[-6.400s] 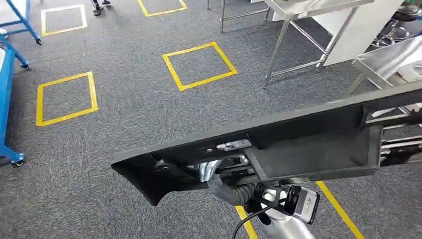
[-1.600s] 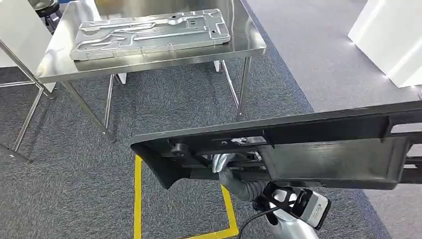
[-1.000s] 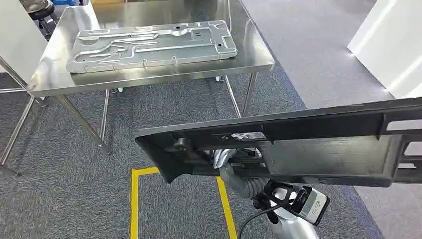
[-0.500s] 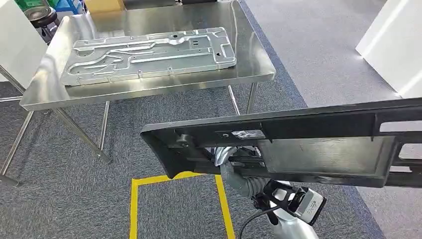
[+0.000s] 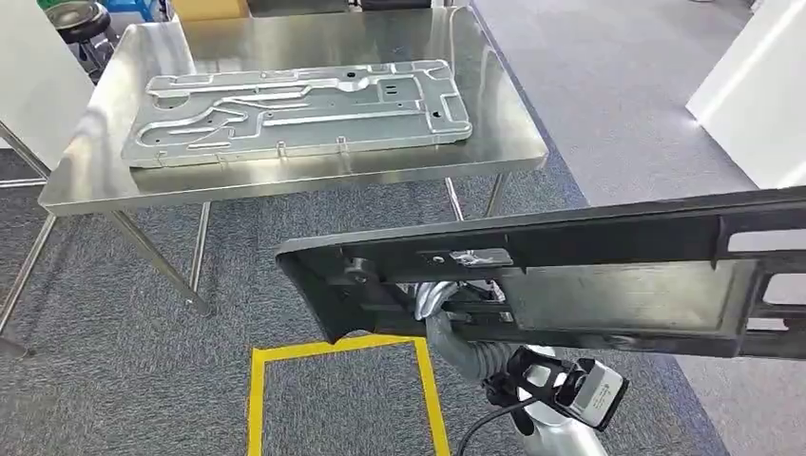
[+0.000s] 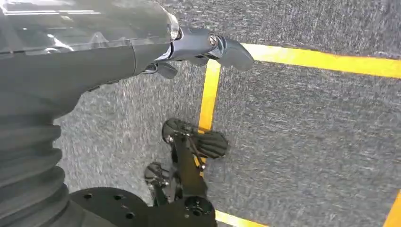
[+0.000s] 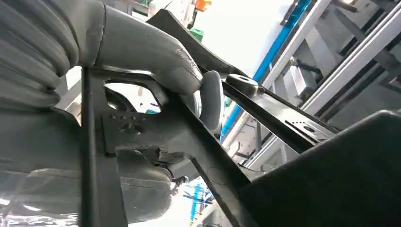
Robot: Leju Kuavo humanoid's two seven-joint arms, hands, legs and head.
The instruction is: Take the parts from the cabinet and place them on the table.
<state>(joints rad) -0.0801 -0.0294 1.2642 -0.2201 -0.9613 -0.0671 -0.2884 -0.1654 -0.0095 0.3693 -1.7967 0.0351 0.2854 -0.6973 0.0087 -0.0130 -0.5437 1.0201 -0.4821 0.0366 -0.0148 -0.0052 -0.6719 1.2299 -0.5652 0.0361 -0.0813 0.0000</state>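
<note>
Bright even light, glare on the steel table [image 5: 494, 142], carpet [image 6: 307, 142] motion-blurred

You see the long black panel [image 5: 570, 275] run off the head view's edge at 3 o'clock, so its far end is cut off. It covers most of your right hand [image 5: 447, 304]; how the fingers close on its underside cannot be made out there. At 6 o'clock the silver forearm [image 5: 556, 432] leaves the picture. The yellow floor square [image 5: 333, 347] is cropped at 6 o'clock.
</note>
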